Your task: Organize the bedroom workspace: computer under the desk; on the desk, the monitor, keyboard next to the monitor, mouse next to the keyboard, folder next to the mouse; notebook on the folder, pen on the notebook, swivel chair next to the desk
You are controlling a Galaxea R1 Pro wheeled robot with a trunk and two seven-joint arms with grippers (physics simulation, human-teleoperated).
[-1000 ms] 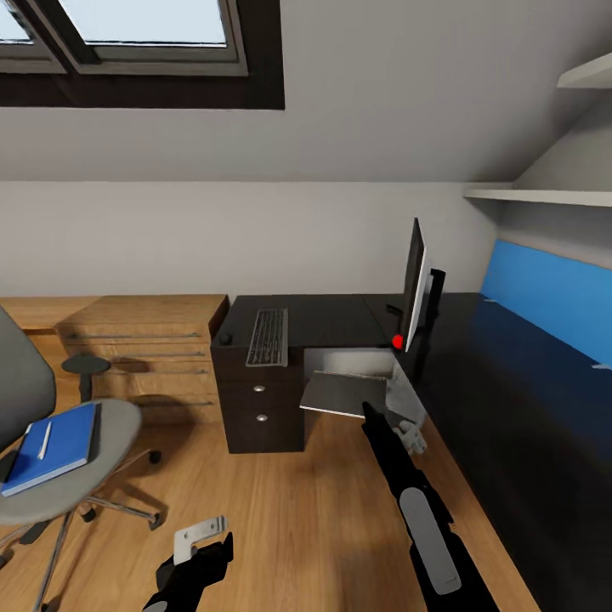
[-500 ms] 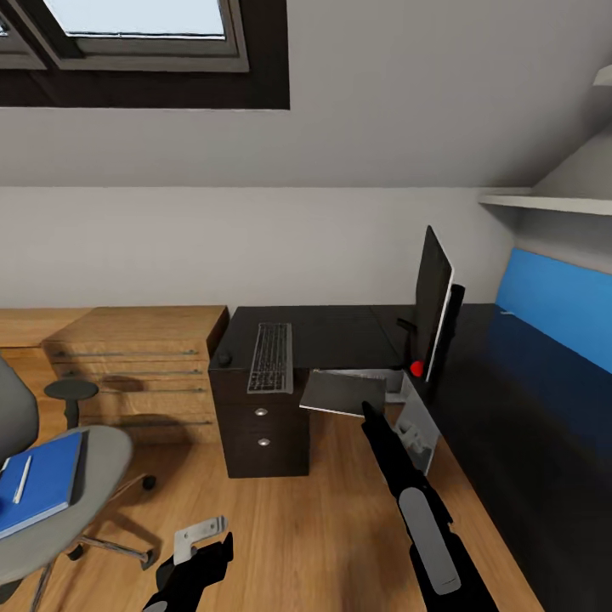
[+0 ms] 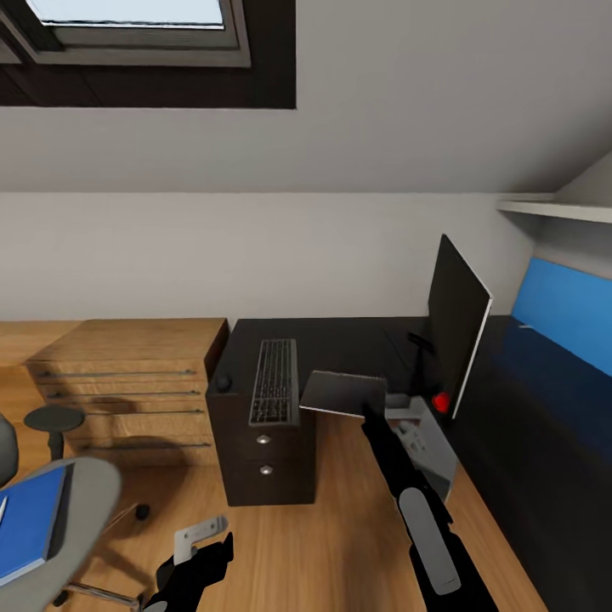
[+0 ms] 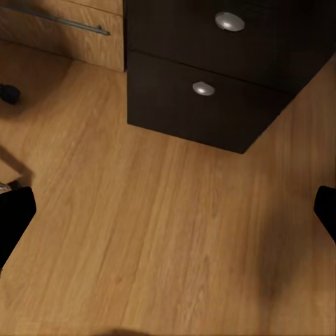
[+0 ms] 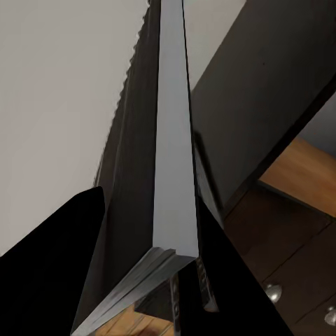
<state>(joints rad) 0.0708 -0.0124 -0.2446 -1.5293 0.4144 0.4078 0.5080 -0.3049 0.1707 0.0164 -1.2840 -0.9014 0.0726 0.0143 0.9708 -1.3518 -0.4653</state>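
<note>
Dark grey thin notebook point(image 3: 344, 394), grasped in the right hand point(image 3: 368, 410), has risen level with the black tabletop point(image 3: 340, 336), at the black-keyed keyboard's point(image 3: 274, 381) 3 o'clock, ready for placing.

No readable text, labels or nos. on anything.

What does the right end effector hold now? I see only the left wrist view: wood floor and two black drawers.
Observer: The right end effector is shut on the notebook, a thin dark grey rectangle, to the right of the keyboard in the head view.
Operator: Where is the folder?
Observer: The blue folder lies on the seat of the swivel chair, at the head view's lower left.
Operator: And the mouse?
Observer: The mouse sits on the desk, on the keyboard's other side.
</note>
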